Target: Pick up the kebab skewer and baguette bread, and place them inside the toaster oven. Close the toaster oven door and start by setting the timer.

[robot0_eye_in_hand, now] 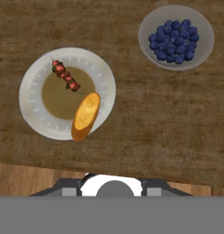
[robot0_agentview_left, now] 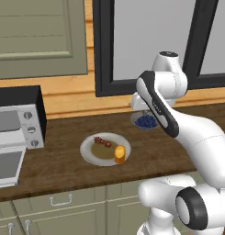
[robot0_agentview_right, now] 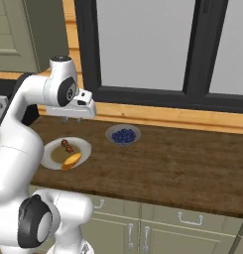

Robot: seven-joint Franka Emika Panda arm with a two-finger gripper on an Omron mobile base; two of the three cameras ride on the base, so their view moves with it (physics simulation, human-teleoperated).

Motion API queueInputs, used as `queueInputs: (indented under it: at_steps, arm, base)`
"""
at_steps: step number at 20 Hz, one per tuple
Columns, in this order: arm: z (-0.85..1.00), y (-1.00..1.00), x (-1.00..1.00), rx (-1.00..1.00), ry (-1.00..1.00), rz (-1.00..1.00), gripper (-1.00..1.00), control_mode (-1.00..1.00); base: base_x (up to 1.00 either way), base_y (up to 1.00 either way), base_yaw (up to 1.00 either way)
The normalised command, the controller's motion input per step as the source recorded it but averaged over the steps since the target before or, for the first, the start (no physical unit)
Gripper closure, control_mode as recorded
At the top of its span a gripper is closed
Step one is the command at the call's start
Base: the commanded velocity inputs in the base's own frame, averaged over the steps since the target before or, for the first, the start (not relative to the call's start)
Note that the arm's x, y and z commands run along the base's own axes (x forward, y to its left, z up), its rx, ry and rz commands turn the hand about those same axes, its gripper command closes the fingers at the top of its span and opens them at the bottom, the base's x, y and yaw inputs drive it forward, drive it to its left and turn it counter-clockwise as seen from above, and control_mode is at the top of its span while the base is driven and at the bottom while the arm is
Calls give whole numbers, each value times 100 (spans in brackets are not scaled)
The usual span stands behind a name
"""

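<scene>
Wooden counter [robot0_agentview_left: 63, 170] carried the plate [robot0_eye_in_hand: 35, 114] nearest me, with the kebab skewer [robot0_eye_in_hand: 66, 78] and baguette bread [robot0_eye_in_hand: 86, 116] lying on it. Beyond, my gripper [robot0_agentview_right: 73, 119] hung above the counter, empty; I couldn't tell its jaw spread. Farther left stood the toaster oven [robot0_agentview_left: 19, 121], its door [robot0_agentview_left: 7, 167] dropped open.

no readable text, labels or numbers

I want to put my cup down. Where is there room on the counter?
The widest bare wood lies right of the bowl of berries, toward the counter end. A narrower strip runs between the plate and the toaster oven. It is crowded where plate and bowl sit close.
</scene>
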Motion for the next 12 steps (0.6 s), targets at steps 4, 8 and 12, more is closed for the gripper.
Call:
queueInputs:
  at_steps: [4,8,12]
  arm:
    - [0,0,0,0,0,0,-100,100]
    - [0,0,0,0,0,0,-100,100]
    - [0,0,0,0,0,0,-100,100]
  base:
    - [0,0,0]
    - [0,0,0]
    - [-26,0,0]
